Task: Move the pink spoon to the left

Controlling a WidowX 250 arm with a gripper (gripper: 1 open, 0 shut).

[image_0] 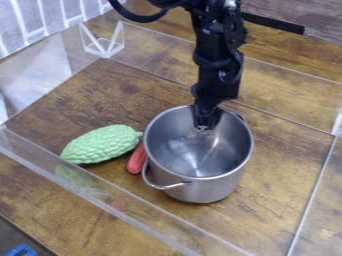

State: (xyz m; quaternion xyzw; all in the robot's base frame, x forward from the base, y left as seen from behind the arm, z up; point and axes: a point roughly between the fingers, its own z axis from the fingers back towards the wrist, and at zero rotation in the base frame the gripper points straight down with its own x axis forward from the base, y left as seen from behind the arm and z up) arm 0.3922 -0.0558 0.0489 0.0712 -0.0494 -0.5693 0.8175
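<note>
The pink spoon (135, 158) lies on the wooden table, wedged between the green vegetable (99, 143) and the steel pot (198, 154); only a short reddish strip of it shows. My gripper (202, 124) hangs from the black arm over the pot's far rim, fingertips just inside the pot. It is shut with nothing visible between its fingers. The spoon sits about a pot's radius to the gripper's lower left.
A clear plastic wall (54, 165) borders the table on the left and front. A small wire-like triangular stand (100, 40) is at the back left. Bare wooden table (120, 95) stretches right of the pot.
</note>
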